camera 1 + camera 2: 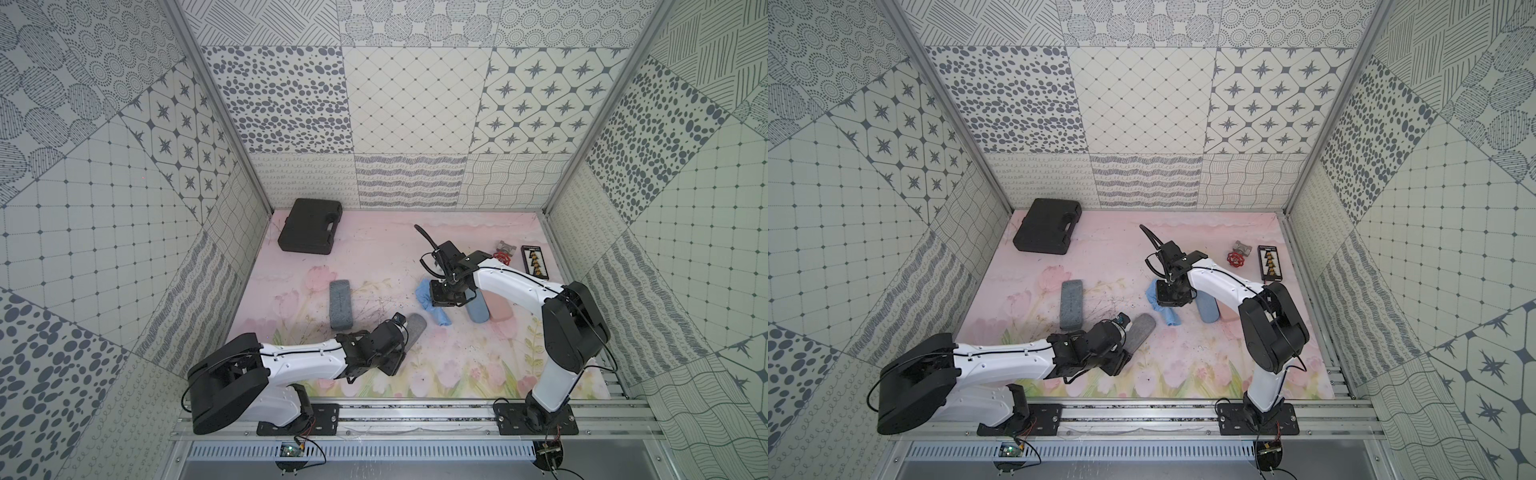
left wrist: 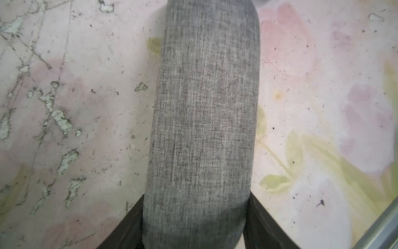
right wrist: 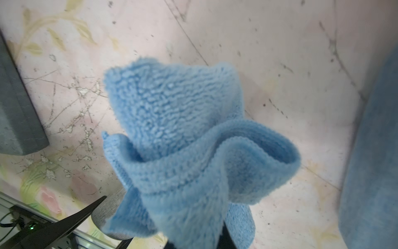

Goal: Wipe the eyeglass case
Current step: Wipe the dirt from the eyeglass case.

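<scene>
Starting at the far left corner, a black tool case (image 1: 309, 226) sits close against the back and left walls. Nearer and well clear of the left wall lies a grey block (image 1: 340, 304), with bare mat (image 1: 374, 257) all around it.

Just right of the block, the left gripper (image 2: 195, 235) has its fingers (image 2: 129, 228) pressed on either side of the grey eyeglass case (image 2: 204, 112), clamping its near end. The case's rounded far end points away from the front rail (image 1: 415, 409). Whether its underside touches the mat I cannot tell. A strip of open mat separates it from the rail.

Further right, across a gap of bare mat, the right gripper (image 1: 440, 302) points down with its jaws closed on a bunched blue cloth (image 3: 185, 151), whose folds hang loose below the fingers. The far middle of the mat behind it is open up to the back wall.

The right side is tighter. A blue case (image 1: 477, 309) lies just beside the cloth, with a pink case (image 1: 500, 309) against it. Beyond them stand a red-handled valve (image 1: 503, 253) and a black card of small parts (image 1: 535, 261), the card near the mat's right edge.
</scene>
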